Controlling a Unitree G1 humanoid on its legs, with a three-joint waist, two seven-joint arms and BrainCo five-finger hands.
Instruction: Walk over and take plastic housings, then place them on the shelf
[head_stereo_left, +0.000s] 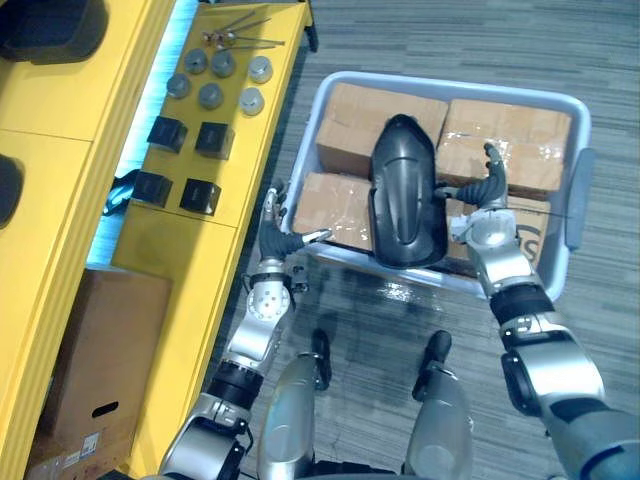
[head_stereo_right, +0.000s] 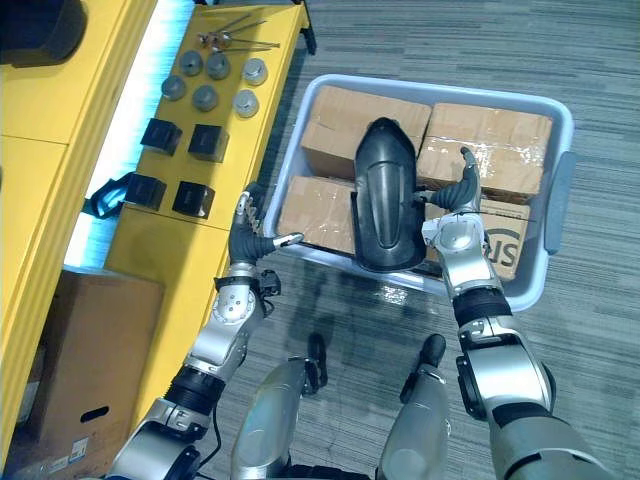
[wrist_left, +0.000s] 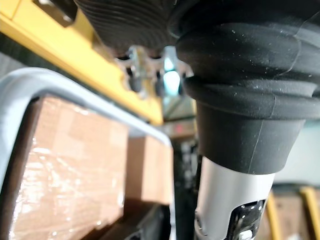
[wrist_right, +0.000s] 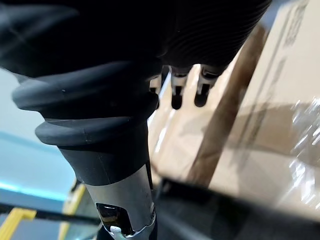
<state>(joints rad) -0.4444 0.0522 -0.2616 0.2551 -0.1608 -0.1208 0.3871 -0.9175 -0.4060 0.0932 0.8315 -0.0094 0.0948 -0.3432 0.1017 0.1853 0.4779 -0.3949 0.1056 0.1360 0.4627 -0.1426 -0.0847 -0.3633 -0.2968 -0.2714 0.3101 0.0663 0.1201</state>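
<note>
1. Lying on cardboard boxes (head_stereo_left: 370, 115) in grey bin (head_stereo_left: 580, 200): black plastic housing (head_stereo_left: 405, 190).
2. At its 3 o'clock: right hand (head_stereo_left: 487, 195), fingers released; thumb contact unclear.
3. At 8 o'clock, by bin corner: left hand (head_stereo_left: 275, 238), relaxed, empty.
4. At 9 o'clock: yellow shelf (head_stereo_left: 180, 250), cut off.

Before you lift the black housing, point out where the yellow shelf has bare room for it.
The bare patch is the near end of the yellow shelf top, bordered by the black blocks. Farther along, grey round caps and metal tools crowd it. The bin is packed with cardboard boxes.
</note>
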